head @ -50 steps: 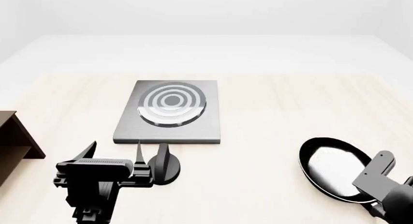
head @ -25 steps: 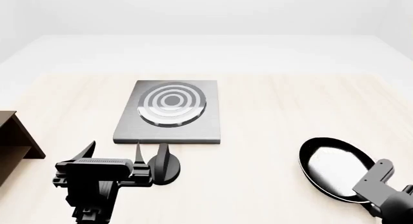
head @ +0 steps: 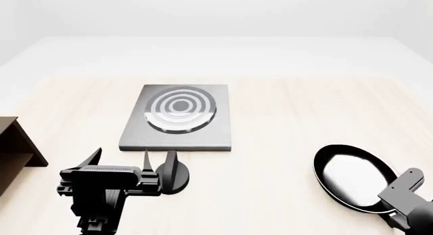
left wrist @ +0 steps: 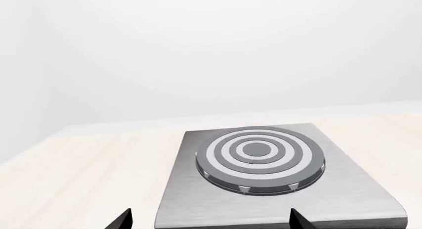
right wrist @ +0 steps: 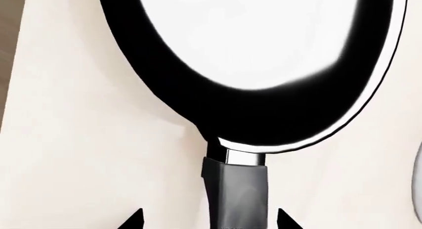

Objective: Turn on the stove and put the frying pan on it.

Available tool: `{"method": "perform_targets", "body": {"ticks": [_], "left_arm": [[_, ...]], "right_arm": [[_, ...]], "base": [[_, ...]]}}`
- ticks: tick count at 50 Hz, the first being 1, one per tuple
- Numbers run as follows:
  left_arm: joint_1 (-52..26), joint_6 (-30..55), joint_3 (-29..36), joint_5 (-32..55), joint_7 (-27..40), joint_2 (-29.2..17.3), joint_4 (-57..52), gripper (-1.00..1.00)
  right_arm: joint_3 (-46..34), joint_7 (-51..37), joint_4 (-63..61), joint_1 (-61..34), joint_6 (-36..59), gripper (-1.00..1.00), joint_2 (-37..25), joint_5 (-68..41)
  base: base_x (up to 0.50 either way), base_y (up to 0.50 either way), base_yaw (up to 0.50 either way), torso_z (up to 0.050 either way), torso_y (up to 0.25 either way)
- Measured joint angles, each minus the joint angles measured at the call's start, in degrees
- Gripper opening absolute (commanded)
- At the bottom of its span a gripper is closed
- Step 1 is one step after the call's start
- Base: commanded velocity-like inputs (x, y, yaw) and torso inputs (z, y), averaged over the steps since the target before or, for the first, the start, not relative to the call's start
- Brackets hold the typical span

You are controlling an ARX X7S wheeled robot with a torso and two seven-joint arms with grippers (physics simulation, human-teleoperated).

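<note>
The stove [head: 177,136] is a grey square plate with a ringed burner [head: 180,109] at the table's middle. It also shows in the left wrist view [left wrist: 197,199]. Its black round knob [head: 173,177] sits just in front of the plate. My left gripper [head: 119,159] is open and empty, just left of the knob and short of the plate's near edge. The frying pan [head: 352,175] lies at the right front. In the right wrist view my right gripper [right wrist: 209,220] is open, with its tips on either side of the pan's handle [right wrist: 237,187]. They do not touch it.
A brown wooden shelf [head: 15,148] stands at the left edge of the pale wooden table [head: 291,113]. A white wall lies behind the table.
My right arm has drawn back along the pan's handle, toward the lower right of the head view. The left arm, the pan and the stove have not moved.
</note>
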State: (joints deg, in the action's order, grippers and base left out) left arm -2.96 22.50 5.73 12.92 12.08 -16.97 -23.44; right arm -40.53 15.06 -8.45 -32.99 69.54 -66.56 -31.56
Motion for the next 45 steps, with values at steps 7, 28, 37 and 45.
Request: {"method": "perform_targets", "body": {"ticks": [7,28,37,45], "left_arm": [[-0.06,0.11,0.24,-0.05,0.23,-0.14,-0.16,1.00],[-0.10,0.01,0.46,0.37,0.67,-0.44,-0.07,1.00],[0.00,-0.25,0.48,0.56,0.81,-0.60,-0.07,1.00],[0.10,-0.28,0.53,0.76,0.97,-0.77,-0.44,1.00]], "right_arm": [[1.00,1.06,1.61,0.49,-1.35,1.00,-0.27,-1.25],[1.54,-2.36,2.68,3.35,-4.18,-1.00,-0.29,0.23],[1.13,-4.52,0.69,4.14,-3.57,-1.00,-0.78,1.83],[0.62,-4.09,-2.66,2.19,-2.15,-1.00,-1.90,3.40]], "base": [[0.00,0.00,0.00,-0.003,0.000],[0.00,0.00,0.00,-0.002,0.000],[0.00,0.00,0.00,0.000,0.000],[0.00,0.00,0.00,0.000,0.000]]}}
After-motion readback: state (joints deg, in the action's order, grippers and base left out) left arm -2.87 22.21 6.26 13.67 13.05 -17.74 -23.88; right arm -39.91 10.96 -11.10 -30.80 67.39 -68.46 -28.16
